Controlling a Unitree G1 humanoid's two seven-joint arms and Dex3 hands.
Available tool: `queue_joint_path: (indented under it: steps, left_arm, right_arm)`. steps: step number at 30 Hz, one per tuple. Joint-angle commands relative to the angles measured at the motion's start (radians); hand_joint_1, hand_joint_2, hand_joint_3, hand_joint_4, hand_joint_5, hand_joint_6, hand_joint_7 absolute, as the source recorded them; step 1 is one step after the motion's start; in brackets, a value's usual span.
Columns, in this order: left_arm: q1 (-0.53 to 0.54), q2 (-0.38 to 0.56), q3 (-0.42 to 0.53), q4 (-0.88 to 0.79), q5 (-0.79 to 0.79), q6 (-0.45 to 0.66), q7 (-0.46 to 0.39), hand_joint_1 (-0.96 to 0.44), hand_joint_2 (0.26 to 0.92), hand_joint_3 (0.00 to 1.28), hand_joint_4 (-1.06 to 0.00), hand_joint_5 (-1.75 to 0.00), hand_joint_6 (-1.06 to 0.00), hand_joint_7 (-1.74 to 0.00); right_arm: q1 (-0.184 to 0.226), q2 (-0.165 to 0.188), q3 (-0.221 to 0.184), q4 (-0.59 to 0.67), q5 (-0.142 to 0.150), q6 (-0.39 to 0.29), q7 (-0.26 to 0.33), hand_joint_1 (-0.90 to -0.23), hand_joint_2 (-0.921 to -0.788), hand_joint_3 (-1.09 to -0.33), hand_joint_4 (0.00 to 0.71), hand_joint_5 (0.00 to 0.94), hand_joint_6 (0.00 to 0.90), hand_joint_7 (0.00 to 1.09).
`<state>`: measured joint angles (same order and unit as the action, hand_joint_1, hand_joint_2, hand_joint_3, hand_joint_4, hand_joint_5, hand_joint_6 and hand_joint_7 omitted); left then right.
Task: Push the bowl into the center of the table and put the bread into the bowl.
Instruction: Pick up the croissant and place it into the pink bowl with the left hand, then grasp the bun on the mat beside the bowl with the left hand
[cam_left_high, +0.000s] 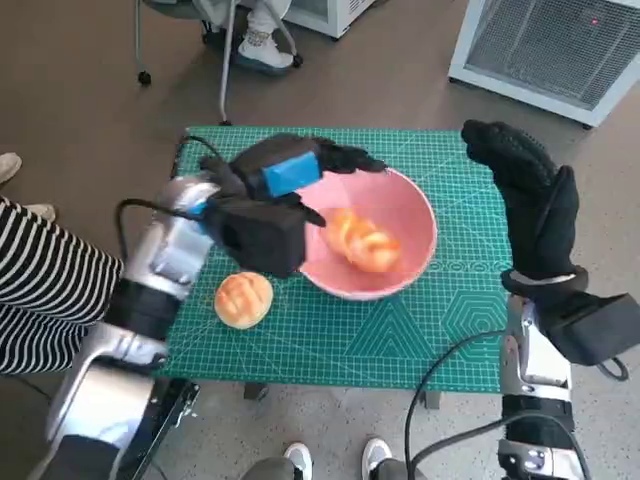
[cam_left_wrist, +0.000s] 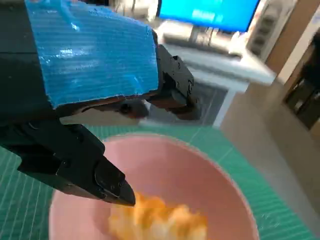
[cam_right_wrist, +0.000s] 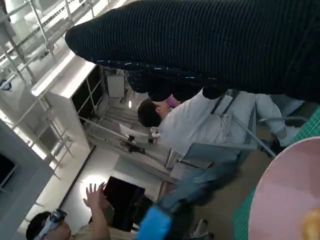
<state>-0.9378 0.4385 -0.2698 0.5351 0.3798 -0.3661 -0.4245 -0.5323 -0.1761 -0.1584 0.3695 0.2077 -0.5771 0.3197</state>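
The pink bowl (cam_left_high: 395, 215) sits near the middle of the green mat (cam_left_high: 330, 335) with one braided bread (cam_left_high: 364, 241) already inside. A second, round bread roll (cam_left_high: 243, 299) lies on the mat just outside the bowl's near-left rim, closer to the left hand (cam_left_high: 285, 175) than to the right. The left hand hovers over the bowl's left rim, fingers spread, holding nothing. The right hand (cam_left_high: 525, 190) is raised past the bowl's right side, holding nothing. The bowl looks smooth and hard; the roll is scored and golden, probably soft.
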Motion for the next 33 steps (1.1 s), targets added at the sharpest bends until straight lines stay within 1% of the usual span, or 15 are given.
queue_joint_path:
  steps: [1, 5, 11, 15, 18, 25, 33]
  left_arm:
    - [0.071, 0.087, 0.050, -0.138, -0.032, 0.005, -0.046, -0.24, 0.807, 0.00, -0.26, 0.00, -0.39, -0.05]
    - [0.113, 0.155, 0.095, -0.251, -0.074, 0.042, -0.117, -0.25, 0.808, 0.00, -0.24, 0.00, -0.38, -0.04]
    - [0.178, 0.256, 0.172, -0.422, -0.158, 0.156, -0.242, -0.29, 0.820, 0.01, -0.21, 0.00, -0.37, -0.02]
    - [0.248, 0.331, 0.233, -0.545, -0.179, 0.229, -0.289, -0.31, 0.820, 0.01, -0.21, 0.00, -0.36, -0.02]
    - [0.298, 0.365, 0.262, -0.602, -0.182, 0.251, -0.301, -0.31, 0.808, 0.00, -0.21, 0.00, -0.37, -0.03]
    - [0.423, 0.404, 0.309, -0.635, -0.195, 0.187, -0.291, -0.28, 0.775, 0.00, -0.21, 0.00, -0.38, -0.03]
    - [0.535, 0.412, 0.314, -0.613, -0.197, 0.103, -0.281, -0.26, 0.756, 0.00, -0.22, -0.01, -0.39, -0.03]
  right_arm:
    - [0.026, 0.009, 0.003, 0.000, 0.004, 0.015, -0.005, -0.750, -0.921, -0.751, 0.191, 0.000, 0.033, 0.55]
    - [0.025, 0.011, 0.003, 0.000, 0.014, 0.022, -0.002, -0.759, -0.921, -0.751, 0.191, 0.000, 0.032, 0.55]
    - [0.020, 0.014, 0.004, 0.002, 0.024, 0.030, 0.003, -0.766, -0.921, -0.751, 0.190, 0.000, 0.033, 0.55]
    - [0.019, 0.017, 0.010, 0.000, 0.028, 0.032, 0.005, -0.760, -0.921, -0.752, 0.190, 0.000, 0.037, 0.55]
    - [0.019, 0.019, 0.013, 0.001, 0.033, 0.036, 0.009, -0.758, -0.921, -0.752, 0.189, 0.000, 0.038, 0.55]
    - [0.015, 0.022, 0.014, 0.005, 0.042, 0.043, 0.025, -0.757, -0.921, -0.752, 0.188, 0.000, 0.039, 0.55]
    - [0.013, 0.021, 0.008, 0.014, 0.051, 0.044, 0.044, -0.755, -0.921, -0.752, 0.188, 0.000, 0.039, 0.55]
